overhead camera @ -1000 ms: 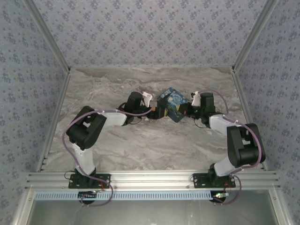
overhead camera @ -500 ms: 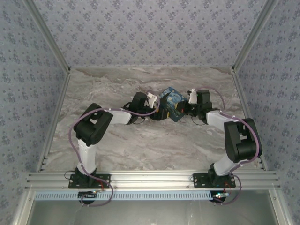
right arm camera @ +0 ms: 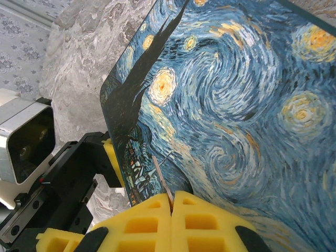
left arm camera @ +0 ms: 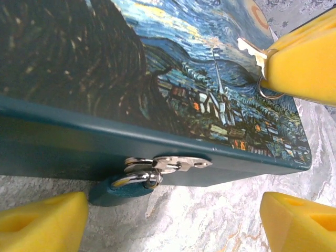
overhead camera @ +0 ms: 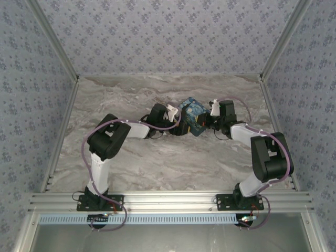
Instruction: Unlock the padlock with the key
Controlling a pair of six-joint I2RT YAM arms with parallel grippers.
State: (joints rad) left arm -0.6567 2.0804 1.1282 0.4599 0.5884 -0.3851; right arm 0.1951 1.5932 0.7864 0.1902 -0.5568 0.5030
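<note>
Jaws of your left gripper (left arm camera: pixel 173 223) stand apart, empty; the right gripper (right arm camera: pixel 171 206) is clamped on the key (right arm camera: pixel 160 176). The padlock (left arm camera: pixel 116 191) hangs under the box (left arm camera: pixel 94 73), from its hasp (left arm camera: pixel 178 164). It looks tiny, light and likely to swing, so pinch its body, not the shackle.

Box (right arm camera: pixel 236 105): lid printed in swirling blues with yellow-orange stars and a near-black cypress shape, village windows dotted orange, side wall plain dark teal. On that side wall there is a silver hasp (left arm camera: pixel 178 164), and at the box's lower edge the padlock (left arm camera: pixel 119 192) has a blue-teal body and a silver shackle; over the lid the key (left arm camera: pixel 251 51) and its ring are silver, and the foam on the right gripper (right arm camera: pixel 171 203) and the left gripper (left arm camera: pixel 173 218) is bright yellow. Under the box the table (overhead camera: pixel 157 157) is grey-white marble with darker veining; behind the box the walls (overhead camera: pixel 168 37) are pale blue-grey with small repeating floral sprigs.
</note>
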